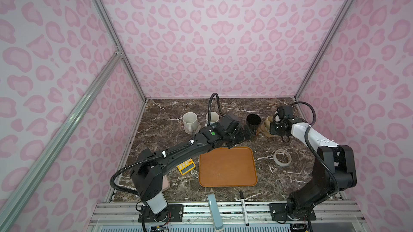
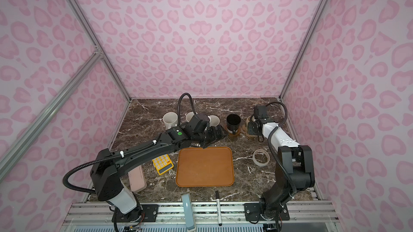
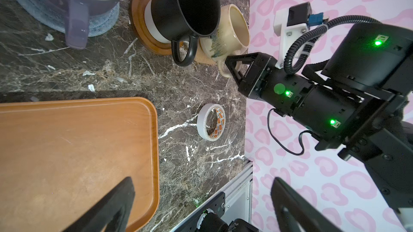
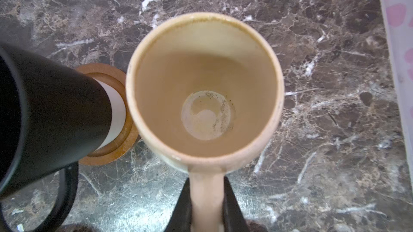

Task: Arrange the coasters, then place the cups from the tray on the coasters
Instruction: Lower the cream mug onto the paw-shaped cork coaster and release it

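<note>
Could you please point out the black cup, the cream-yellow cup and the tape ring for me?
black cup [image 3: 165,12]: left wrist view, on its outer wall.
cream-yellow cup [image 4: 206,114]: right wrist view, on its inner bottom.
tape ring [image 3: 201,120]: left wrist view, on its white outer band.

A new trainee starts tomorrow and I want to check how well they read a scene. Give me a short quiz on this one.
1. True or false: a cup stands on the tray.
2. Which cup's handle does the right gripper grip?
3. Fill in: the jaws of the left gripper stand ____.

Key: 1 false; 2 the cream-yellow cup; 3 open.
</note>
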